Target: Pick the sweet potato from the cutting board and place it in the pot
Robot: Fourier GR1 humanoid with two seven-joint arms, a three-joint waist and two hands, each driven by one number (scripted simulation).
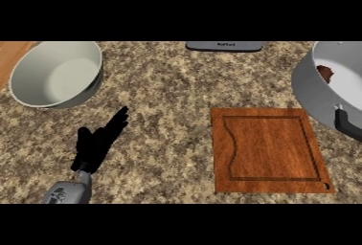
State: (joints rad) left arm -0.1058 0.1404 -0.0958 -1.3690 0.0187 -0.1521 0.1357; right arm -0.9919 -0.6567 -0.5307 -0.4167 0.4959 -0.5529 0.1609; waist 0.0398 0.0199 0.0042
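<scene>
Already inside the pot (326, 91): sweet potato (325, 72), a reddish-brown piece against the pale inner floor, close under the pot's left wall, only partly seen. Grey pot cut off by the view's right edge, black handle (345, 122) sticking down toward the board's upper right corner. Just left of and below the pot, cutting board (269, 150), bare wood with a carved groove and a small hole at its lower right corner, flat on the speckled bench (170, 95). Far left of the pot, beyond the board, pale bowl (56, 72), nothing in it, tilted look, a strip of wooden surface (13, 55) at its left. Up and left of the pot, at the bench's far edge, dark flat device (224, 46), partly cut off. Left hand (99, 141) below the bowl, well left of the board, fingers straight and apart, pointing up and right, holding nothing. Wide bare bench between hand and board.
</scene>
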